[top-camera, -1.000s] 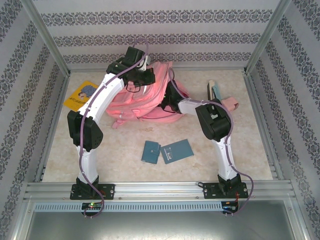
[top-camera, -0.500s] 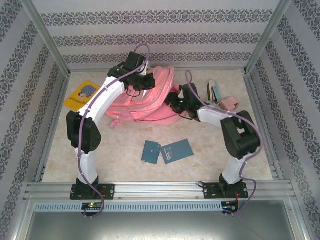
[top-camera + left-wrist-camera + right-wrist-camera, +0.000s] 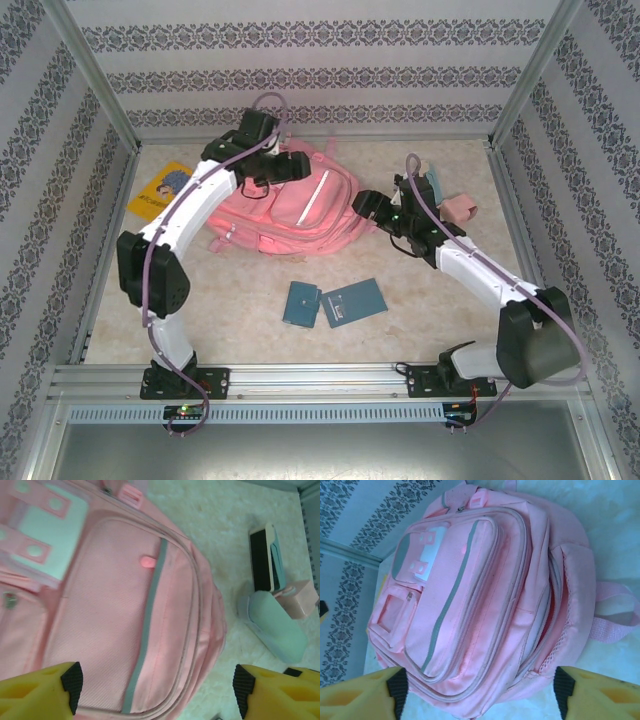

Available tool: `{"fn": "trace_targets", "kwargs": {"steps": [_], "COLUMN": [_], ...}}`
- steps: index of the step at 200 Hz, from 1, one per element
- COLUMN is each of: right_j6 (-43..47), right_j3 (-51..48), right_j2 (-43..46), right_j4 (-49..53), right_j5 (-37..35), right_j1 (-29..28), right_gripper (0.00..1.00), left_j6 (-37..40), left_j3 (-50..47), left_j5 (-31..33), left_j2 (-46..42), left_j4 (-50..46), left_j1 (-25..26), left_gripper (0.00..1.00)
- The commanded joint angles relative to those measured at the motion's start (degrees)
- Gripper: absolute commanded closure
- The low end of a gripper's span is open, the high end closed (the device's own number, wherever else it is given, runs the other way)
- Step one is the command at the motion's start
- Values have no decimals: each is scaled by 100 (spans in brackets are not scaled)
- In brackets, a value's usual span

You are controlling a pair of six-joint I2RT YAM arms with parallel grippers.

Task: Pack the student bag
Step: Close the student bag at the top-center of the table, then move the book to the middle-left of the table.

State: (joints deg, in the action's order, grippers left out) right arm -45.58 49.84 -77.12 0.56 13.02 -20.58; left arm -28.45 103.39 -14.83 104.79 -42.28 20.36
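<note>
Left gripper (image 3: 155, 692) and right gripper (image 3: 480, 692) both gape wide and empty, the student bag (image 3: 480, 595) lying flat just ahead of each, where closing carelessly might pinch slack fabric and drag it into the mint case (image 3: 275, 627) beyond.

A fixed camera above and behind the arms (image 3: 190, 205) looks down over the whole counter (image 3: 250, 310). Both wrist cameras face the pink backpack (image 3: 290, 205) at close range, the left one nearer; all three views share it.
</note>
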Motion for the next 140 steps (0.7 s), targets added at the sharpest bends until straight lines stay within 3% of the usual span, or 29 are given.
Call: {"fn": "trace_targets", "kwargs": {"steps": [1,5,9,78,140], "right_j6": [336,353,372,540,717], "right_j3": [4,41,78,838,1568], "right_j2": [188,199,205,-105,-365], "right_j4": [385,415,461,871,1393], "right_j5": [-358,-395,-441,-525,-650], "right_j1": [-294,-344,-394,-1100,-1479], "right_gripper": [13,4,2,2,2], "left_j6": [-8,0,-15,-116,-109], "left_j3": [-390,-475,-555,-1773,-1000], "left_j5": [337,356,387,372,-156], "left_j2": [-405,-438,-476,-500,1046], "left_j4": [188,200,211,1058,1007], "left_j1": [-534,-624,-718,-2851,-3991], "left_gripper": [13,11,9,5,10]}}
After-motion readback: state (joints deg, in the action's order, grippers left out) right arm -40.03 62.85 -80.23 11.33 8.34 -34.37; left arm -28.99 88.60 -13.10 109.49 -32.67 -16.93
